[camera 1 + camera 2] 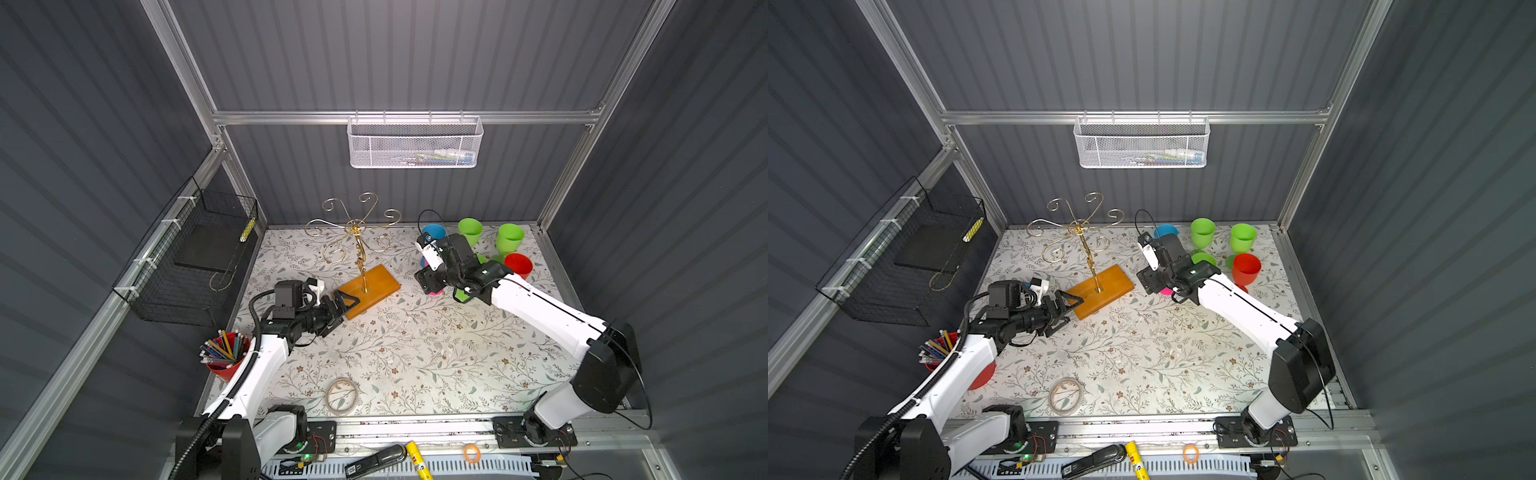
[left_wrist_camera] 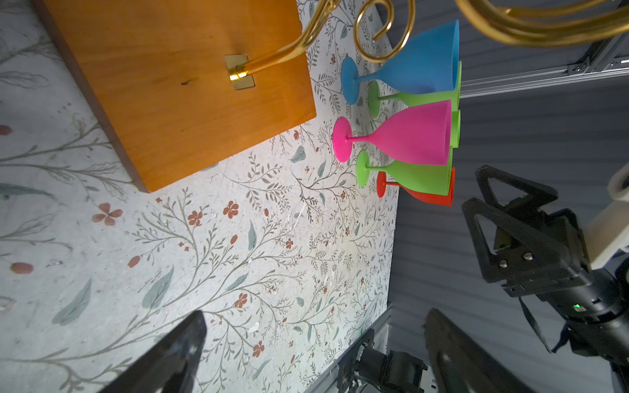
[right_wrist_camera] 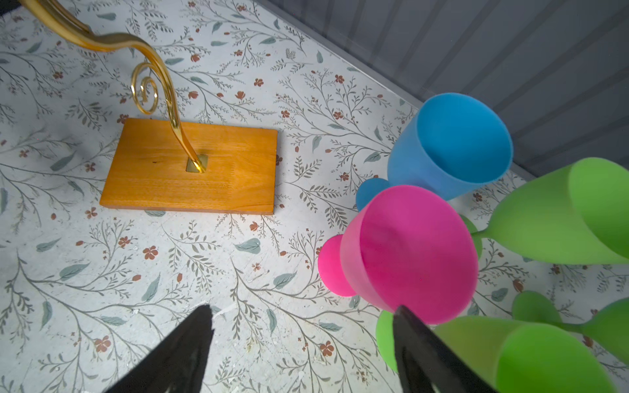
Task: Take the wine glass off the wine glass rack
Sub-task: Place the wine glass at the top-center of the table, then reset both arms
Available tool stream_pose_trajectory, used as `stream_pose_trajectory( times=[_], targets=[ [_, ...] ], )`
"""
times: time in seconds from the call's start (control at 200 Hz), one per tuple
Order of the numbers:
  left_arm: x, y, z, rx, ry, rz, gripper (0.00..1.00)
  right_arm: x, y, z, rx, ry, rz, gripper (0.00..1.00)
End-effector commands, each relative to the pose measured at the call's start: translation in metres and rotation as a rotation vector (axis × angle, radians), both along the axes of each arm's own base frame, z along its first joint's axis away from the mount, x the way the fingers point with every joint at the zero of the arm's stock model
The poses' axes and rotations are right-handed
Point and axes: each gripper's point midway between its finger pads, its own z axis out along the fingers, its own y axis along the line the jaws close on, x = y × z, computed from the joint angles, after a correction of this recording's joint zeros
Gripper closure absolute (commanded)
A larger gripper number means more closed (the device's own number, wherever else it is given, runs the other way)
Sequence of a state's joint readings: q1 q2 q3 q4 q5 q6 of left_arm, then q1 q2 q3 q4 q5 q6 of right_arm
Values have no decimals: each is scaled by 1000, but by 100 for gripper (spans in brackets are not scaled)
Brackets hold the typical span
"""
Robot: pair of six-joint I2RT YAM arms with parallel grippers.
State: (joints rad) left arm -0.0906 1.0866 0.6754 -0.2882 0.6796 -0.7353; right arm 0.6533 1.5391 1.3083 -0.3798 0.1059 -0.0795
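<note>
One wine glass rack point(image 1: 376, 297), with six scroll arms, stands on the table point(image 1: 415, 353); beside it stand three green wine glasses point(image 1: 510, 239), one blue wine glass point(image 3: 449, 146), one red wine glass point(image 1: 518, 264) and one pink wine glass point(image 3: 408, 251), the last below the released right gripper point(image 3: 303, 308); the left gripper point(image 2: 316, 314) is likewise spread wide.

Dark grey ribbed wall panels point(image 1: 415, 54) enclose the cell; a white perforated metal basket point(image 1: 414, 143) hangs from a silver aluminium rail point(image 1: 291, 117) — below it, the pale floral-printed tabletop point(image 1: 415, 353).
</note>
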Motion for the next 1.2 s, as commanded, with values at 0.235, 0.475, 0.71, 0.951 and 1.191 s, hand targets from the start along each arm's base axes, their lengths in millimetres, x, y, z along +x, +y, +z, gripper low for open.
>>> stream_pose_trajectory(
  times=[0.235, 0.475, 0.71, 0.951, 1.191],
  targets=[
    [3, 16, 28, 153, -109, 18, 0, -25, -45, 53, 119, -172, -130, 4],
    [5, 44, 59, 334, -245, 99, 0, -41, -109, 63, 159, -295, -310, 1],
    [21, 80, 83, 536, -366, 227, 0, -44, -184, 37, 249, -401, -526, 1],
    [51, 108, 63, 605, -376, 410, 0, -42, -234, -6, 253, -471, -660, 1],
    [66, 138, 48, 798, -425, 495, 0, -47, -274, -34, 289, -570, -744, 1]
  ],
)
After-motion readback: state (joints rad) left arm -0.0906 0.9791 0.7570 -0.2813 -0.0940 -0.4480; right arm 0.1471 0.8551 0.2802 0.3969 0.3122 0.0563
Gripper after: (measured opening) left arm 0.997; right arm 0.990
